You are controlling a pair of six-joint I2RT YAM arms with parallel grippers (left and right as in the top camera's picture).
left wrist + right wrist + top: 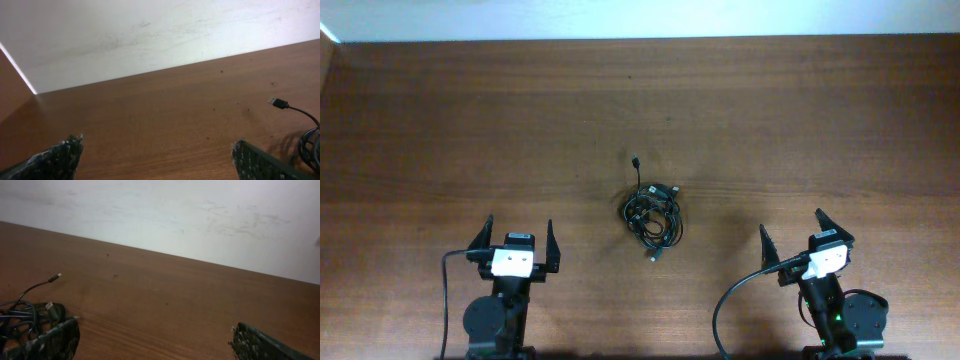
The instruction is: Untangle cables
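Note:
The cables (653, 212) lie in one tangled black bunch at the middle of the wooden table, with one plug end (636, 160) sticking out toward the far side and another (656, 259) toward the near side. My left gripper (517, 233) stands open near the front edge, left of the bunch, holding nothing. My right gripper (792, 226) is open too, to the right of the bunch. In the left wrist view a plug tip (278, 103) and cable loops (311, 145) show at the right edge. The right wrist view has the bunch (25, 317) at its lower left.
The brown wooden table (470, 120) runs back to a white wall (150, 30). Thick black arm cables (730, 305) loop beside each arm base at the front edge.

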